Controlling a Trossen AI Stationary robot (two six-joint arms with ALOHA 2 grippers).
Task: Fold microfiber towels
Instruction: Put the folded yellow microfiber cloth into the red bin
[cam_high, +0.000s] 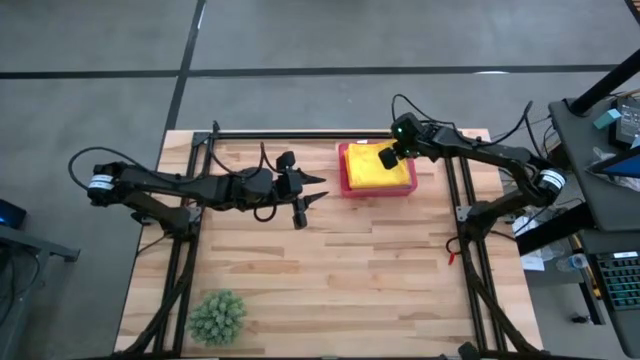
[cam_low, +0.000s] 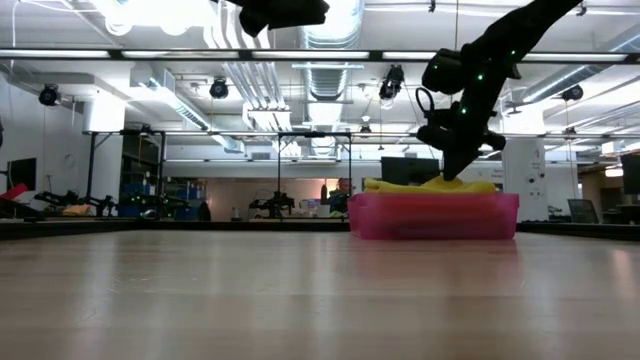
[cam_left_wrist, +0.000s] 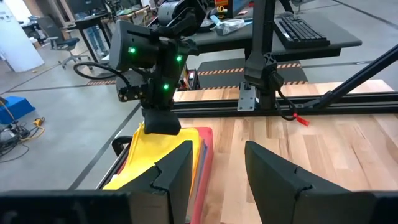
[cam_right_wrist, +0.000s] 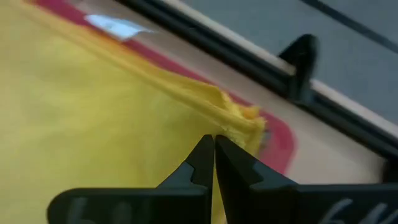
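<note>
A yellow microfiber towel (cam_high: 390, 175) lies on top in the pink tray (cam_high: 345, 186) at the table's far right. One corner of it (cam_right_wrist: 241, 119) is bunched up near the tray's rim (cam_right_wrist: 281, 140). My right gripper (cam_right_wrist: 213, 140) is shut and slants down onto the towel's far part (cam_low: 450, 176). My left gripper (cam_high: 318, 190) is open with nothing between its fingers. It hangs high over the table's middle, left of the tray, pointing toward it (cam_left_wrist: 214, 168). Edges of other towels show beneath the yellow one. My right gripper's shut fingertips (cam_right_wrist: 205, 149) stand at the yellow towel's surface beside its bunched corner (cam_right_wrist: 231, 116), coming slanting down from the far right. Whether they touch the cloth or have any of it between them, I cannot tell. The towel lies in the tray.
A spiky green plant ball (cam_high: 217, 316) sits at the near left corner. Black frame rails run along the far edge (cam_high: 300, 133) and both sides (cam_high: 465, 215). Bare wooden tabletop (cam_high: 340, 270) lies between the arms and the near edge.
</note>
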